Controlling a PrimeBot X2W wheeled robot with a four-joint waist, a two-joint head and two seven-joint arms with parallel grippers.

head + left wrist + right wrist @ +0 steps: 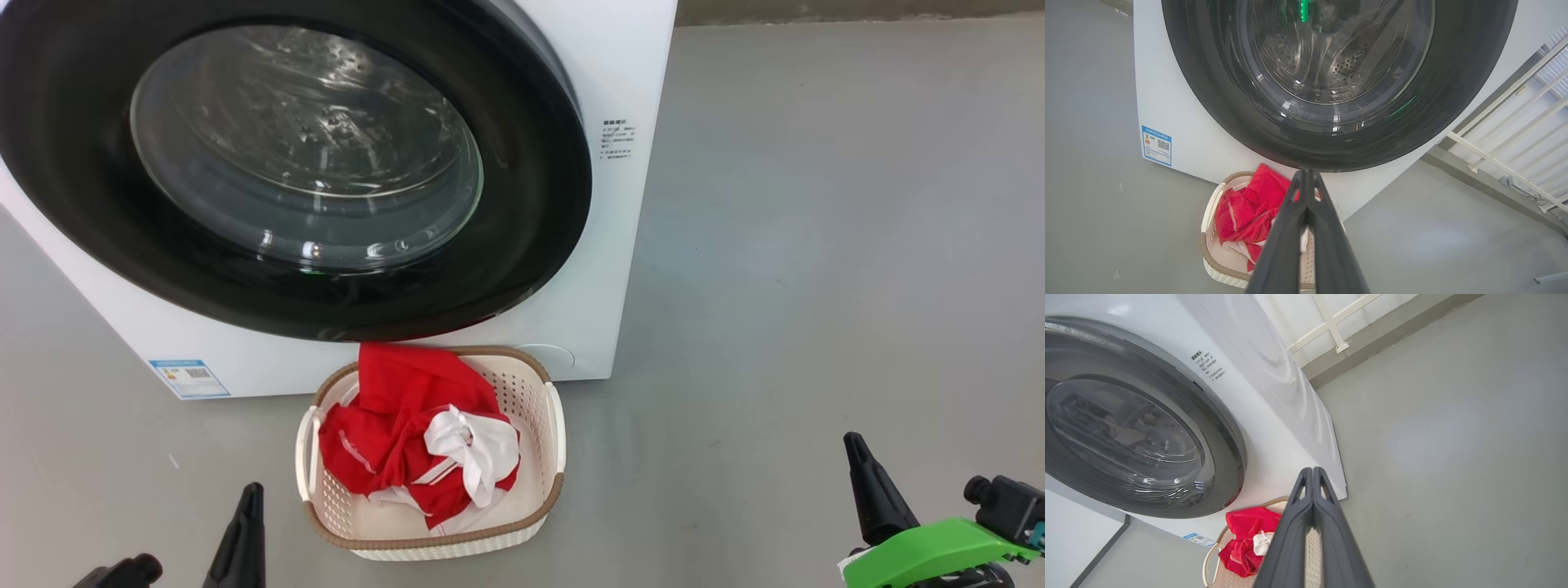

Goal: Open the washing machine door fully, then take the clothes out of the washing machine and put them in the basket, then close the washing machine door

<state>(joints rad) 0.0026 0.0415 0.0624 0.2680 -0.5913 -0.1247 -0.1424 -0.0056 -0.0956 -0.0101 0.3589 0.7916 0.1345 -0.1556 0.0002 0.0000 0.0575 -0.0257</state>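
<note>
The white washing machine [629, 73] stands ahead, and its round black washing machine door [522, 188] with the glass bowl lies flat against the front, closed. Through the glass the steel drum [1331, 53] looks bare. On the floor just before the machine sits the cream basket [539, 392] holding the red and white clothes [408, 433]. My left gripper [249, 494] is shut and empty at the lower left, short of the basket. My right gripper [853, 445] is shut and empty at the lower right, well clear of the basket. Both wrist views show fingers pressed together: left gripper [1306, 173], right gripper [1312, 470].
Grey floor [816, 245] stretches to the right of the machine. A white railing [1515, 134] and a low grey skirting run along the wall beyond it. A blue label sticker [189, 377] marks the machine's lower left corner.
</note>
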